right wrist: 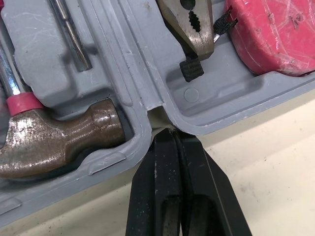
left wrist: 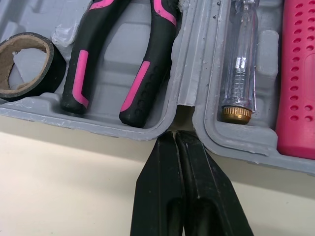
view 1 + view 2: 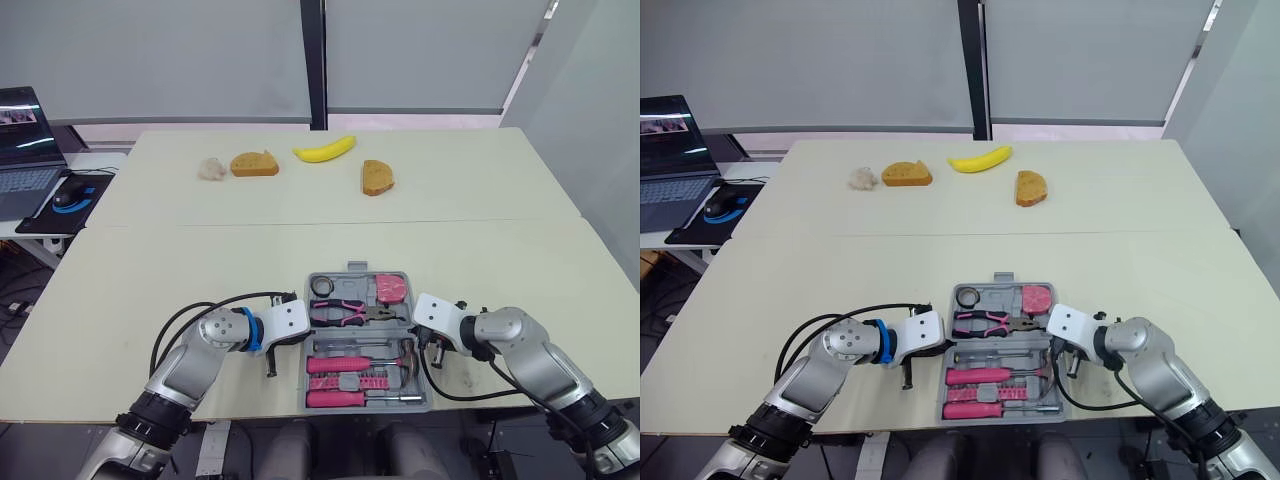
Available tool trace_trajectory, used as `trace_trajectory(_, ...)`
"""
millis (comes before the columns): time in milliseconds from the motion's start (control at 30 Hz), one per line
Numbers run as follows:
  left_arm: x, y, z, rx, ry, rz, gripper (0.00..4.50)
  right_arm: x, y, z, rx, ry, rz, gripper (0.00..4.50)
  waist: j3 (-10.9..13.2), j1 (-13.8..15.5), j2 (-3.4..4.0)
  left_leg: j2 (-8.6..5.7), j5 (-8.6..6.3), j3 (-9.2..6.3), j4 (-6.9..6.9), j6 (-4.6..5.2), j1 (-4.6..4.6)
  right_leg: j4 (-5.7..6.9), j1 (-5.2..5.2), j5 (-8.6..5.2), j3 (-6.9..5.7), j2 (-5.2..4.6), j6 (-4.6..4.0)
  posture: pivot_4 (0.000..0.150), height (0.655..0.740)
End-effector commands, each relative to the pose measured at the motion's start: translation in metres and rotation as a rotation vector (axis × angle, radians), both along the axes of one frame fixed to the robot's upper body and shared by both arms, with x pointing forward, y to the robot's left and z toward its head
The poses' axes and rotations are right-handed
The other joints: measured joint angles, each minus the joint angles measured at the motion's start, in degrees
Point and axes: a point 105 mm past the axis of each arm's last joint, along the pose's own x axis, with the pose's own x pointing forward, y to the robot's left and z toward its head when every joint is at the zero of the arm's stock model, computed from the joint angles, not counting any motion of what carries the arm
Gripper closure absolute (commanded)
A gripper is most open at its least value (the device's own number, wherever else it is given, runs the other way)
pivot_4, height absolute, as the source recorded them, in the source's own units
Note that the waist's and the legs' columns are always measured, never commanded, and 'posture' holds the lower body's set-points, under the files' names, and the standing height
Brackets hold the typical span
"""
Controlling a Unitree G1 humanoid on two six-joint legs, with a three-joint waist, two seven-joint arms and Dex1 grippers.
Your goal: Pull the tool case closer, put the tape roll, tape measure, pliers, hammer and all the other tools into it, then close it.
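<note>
The open tool case (image 3: 357, 272) sits low in the middle of the head view. The left gripper (image 2: 177, 136), fingers squeezed together on nothing, points at its left edge. The right gripper (image 1: 173, 135), squeezed together too, points at its right edge.

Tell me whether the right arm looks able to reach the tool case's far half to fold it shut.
Probably yes: the right tool rests shut at the hinge notch of the tool case, right beside its far half, with nothing between.
</note>
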Motion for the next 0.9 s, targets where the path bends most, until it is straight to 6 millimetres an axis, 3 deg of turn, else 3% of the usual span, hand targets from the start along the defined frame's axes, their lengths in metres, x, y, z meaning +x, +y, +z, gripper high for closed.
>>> trace_trajectory(33,-0.005,-0.009,0.001,-0.034,0.011,-0.04,4.45,0.002,0.005,0.01,0.028,-0.039,0.043,4.5,0.0,0.0,0.0,0.0,0.0,0.0,0.0,0.0,0.0,0.0,0.0,0.0,0.0,0.0,0.0,0.15,0.74)
trace_trajectory(167,0.001,0.013,0.002,0.04,-0.034,-0.023,4.45,0.006,-0.021,0.012,-0.023,-0.054,-0.001,4.5,0.0,0.02,0.0,-0.01,0.0,0.01,0.01,0.0,-0.01,0.0,0.0,0.0,0.0,-0.01,0.0,0.15,0.74)
trace_trajectory(400,0.023,0.047,0.022,0.05,-0.163,0.076,4.45,0.012,-0.068,0.021,-0.086,-0.087,-0.076,4.5,0.0,0.06,0.0,0.03,0.0,0.0,-0.01,0.0,0.0,-0.01,0.0,0.0,-0.01,-0.02,0.0,0.15,0.74)
trace_trajectory(500,0.029,0.057,0.042,-0.001,-0.217,0.101,4.45,0.016,-0.076,0.033,0.07,-0.059,-0.2,4.5,0.01,-0.06,-0.01,0.06,0.0,0.01,-0.02,0.0,-0.02,-0.01,-0.03,0.0,0.0,-0.01,0.0,0.15,0.74)
trace_trajectory(600,0.021,0.053,0.057,-0.104,-0.202,0.079,4.45,0.026,-0.079,0.049,0.273,-0.033,-0.329,4.5,0.01,-0.06,-0.01,0.05,0.0,0.01,-0.01,0.0,-0.02,-0.02,-0.01,0.0,0.01,-0.03,0.0,0.15,0.74)
trace_trajectory(633,0.015,0.05,0.061,-0.13,-0.195,0.056,4.5,0.029,-0.081,0.055,0.356,-0.005,-0.381,4.07,0.01,-0.08,-0.01,0.05,0.0,0.02,-0.02,0.0,-0.02,-0.02,-0.01,0.0,0.02,-0.04,0.0,0.15,0.74)
trace_trajectory(733,-0.005,0.033,0.072,-0.228,-0.146,-0.024,4.5,0.037,-0.084,0.067,0.553,0.068,-0.499,3.52,0.02,-0.11,0.01,0.05,0.0,0.03,-0.02,0.0,-0.02,-0.03,0.0,0.01,0.05,-0.06,-0.01,0.15,0.74)
trace_trajectory(900,-0.048,-0.014,0.078,-0.331,-0.011,-0.217,4.5,0.044,-0.072,0.079,0.813,0.227,-0.59,2.35,0.02,0.06,0.02,0.06,0.0,0.02,-0.04,0.0,-0.03,-0.06,0.03,0.01,0.05,-0.08,-0.03,0.15,0.74)
